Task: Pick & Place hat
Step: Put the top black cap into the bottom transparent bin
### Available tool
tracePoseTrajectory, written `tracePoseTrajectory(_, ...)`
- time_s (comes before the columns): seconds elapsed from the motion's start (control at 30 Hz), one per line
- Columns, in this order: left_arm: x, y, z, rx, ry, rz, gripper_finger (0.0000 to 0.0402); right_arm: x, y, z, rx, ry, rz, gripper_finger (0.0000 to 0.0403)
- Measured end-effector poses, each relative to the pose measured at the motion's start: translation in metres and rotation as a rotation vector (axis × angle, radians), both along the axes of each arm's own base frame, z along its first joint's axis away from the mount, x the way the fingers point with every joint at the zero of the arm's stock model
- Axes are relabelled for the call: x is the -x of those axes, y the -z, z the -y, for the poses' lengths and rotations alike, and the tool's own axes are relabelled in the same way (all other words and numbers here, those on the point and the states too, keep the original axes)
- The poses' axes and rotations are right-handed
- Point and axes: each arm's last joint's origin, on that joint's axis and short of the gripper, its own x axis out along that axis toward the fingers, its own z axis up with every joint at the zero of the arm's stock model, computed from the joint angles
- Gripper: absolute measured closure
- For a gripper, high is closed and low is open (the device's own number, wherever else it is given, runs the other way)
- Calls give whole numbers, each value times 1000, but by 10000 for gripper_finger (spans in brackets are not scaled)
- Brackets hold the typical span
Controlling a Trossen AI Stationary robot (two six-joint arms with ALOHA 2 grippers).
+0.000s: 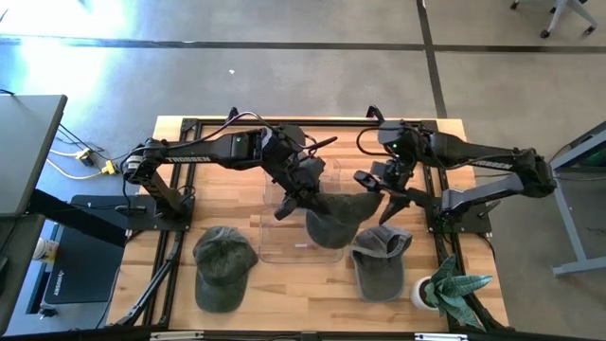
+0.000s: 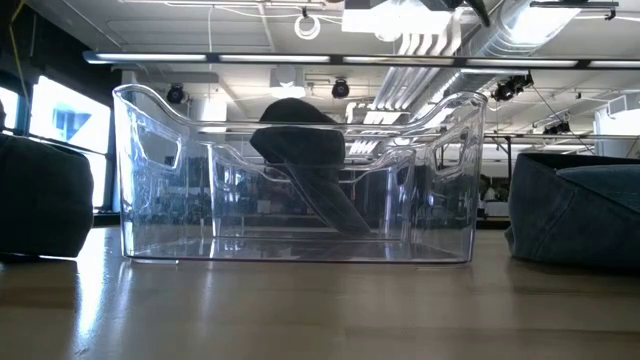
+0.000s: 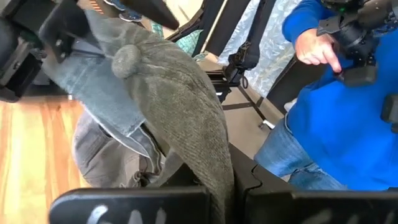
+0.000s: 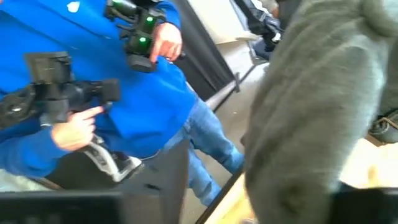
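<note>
Both grippers were up over the clear bin (image 1: 284,227): the left gripper (image 1: 295,197) was pinched tight on the dark green hat (image 1: 339,220) hanging there, while the right gripper (image 1: 393,201) sat at its other side, fingers partly apart.

Grey-green hat (image 1: 339,220) (clear bin (image 2: 300,180))

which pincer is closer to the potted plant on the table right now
The right pincer. It hangs over the table's right half, up-table from the potted plant at the near right corner. The left pincer is farther off, over the clear bin.
</note>
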Motion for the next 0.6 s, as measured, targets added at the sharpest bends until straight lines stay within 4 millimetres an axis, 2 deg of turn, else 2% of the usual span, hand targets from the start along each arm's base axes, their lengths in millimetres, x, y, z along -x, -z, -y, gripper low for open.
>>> tracePoseTrajectory(0.13, -1, -1, -1, -14, -48, 6, 396, 0, 1, -5, 37, 55, -35, 357)
tracePoseTrajectory(0.2, -2, -2, -1, 11, -49, 4, 382, -1, 2, -10, 62, 70, -38, 390)
tracePoseTrajectory(0.33, -2, -2, -2, 20, -74, 1, 317, -3, 3, -19, 103, 127, -77, 381)
tracePoseTrajectory(0.43, -3, -2, -4, 46, -143, -25, 249, -3, 3, -23, 157, 180, -68, 396)
tracePoseTrajectory(0.6, -3, -3, -20, 97, -201, -50, 136, -1, 2, -27, 198, 223, -59, 394)
